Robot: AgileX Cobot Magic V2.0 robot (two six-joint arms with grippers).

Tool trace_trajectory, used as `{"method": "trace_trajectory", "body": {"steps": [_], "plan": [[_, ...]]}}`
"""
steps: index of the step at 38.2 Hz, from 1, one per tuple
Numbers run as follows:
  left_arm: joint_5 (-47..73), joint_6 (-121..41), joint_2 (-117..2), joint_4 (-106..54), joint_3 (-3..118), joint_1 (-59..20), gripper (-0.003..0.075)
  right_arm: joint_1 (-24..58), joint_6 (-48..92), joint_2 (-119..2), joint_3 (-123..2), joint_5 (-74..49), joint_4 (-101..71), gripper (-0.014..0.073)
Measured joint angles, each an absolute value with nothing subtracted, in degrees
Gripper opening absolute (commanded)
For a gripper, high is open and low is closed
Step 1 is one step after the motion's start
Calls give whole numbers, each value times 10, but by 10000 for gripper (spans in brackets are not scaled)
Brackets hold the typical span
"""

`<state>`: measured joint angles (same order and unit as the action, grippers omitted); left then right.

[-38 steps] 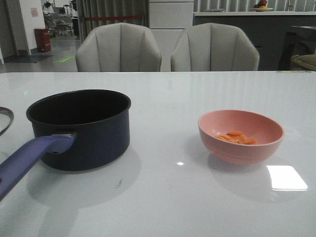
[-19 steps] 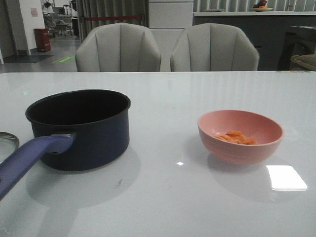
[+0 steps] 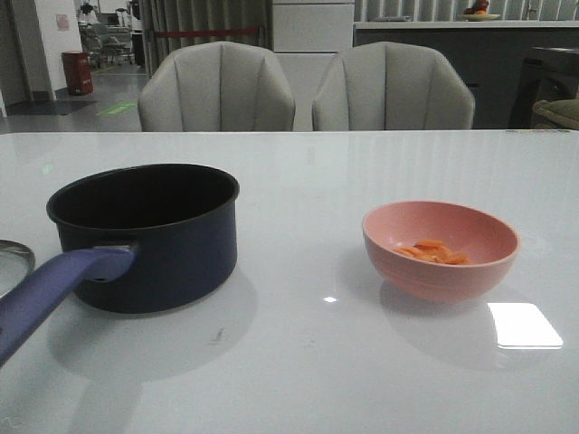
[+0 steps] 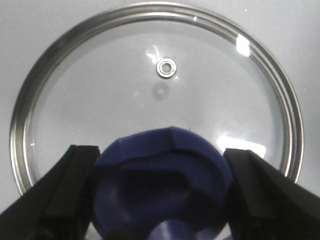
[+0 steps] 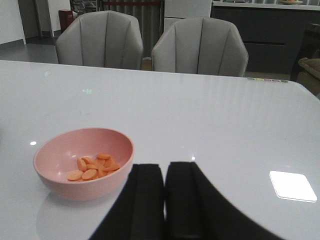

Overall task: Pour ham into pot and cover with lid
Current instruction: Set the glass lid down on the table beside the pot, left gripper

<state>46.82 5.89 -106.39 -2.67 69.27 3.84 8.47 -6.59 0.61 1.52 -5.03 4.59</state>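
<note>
While the ham [image 3: 432, 251] sits in the pink bowl [image 3: 441, 271] just ahead of the right jaws [image 5: 165, 200] (pressed together, empty), the left jaws [image 4: 160, 200] stand wide around the lid's knob [image 4: 162, 185].

Light is bright in the exterior and right wrist views, greyer in the left wrist view. The glossy table [image 3: 298, 362] mirrors a bright ceiling panel as a white patch near the bowl [image 3: 441, 249], seen also in the right wrist view. Soft shadows spread toward the camera under the pot [image 3: 145, 237] and bowl. Small glints dot the lid [image 4: 150, 85]; its knob [image 4: 162, 185] and the dark fingers [image 4: 60, 195] are blurred.
</note>
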Motion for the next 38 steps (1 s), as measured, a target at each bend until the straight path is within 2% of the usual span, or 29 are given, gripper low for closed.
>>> {"method": "trace_trajectory", "body": {"steps": [3, 8, 10, 26, 38], "plan": [[468, 59, -1064, -24, 694, 38, 438, 85, -66, 6, 15, -50, 46, 169], [468, 59, -1065, -23, 696, 38, 591, 85, -66, 6, 15, -50, 46, 169], [470, 59, -1066, -22, 696, 38, 628, 85, -66, 6, 15, -50, 46, 169], [507, 58, -1070, -18, 754, 38, 624, 85, -66, 6, 15, -50, 46, 169], [503, 41, -943, 0, 759, 38, 624, 85, -66, 6, 15, -50, 46, 169]]}}
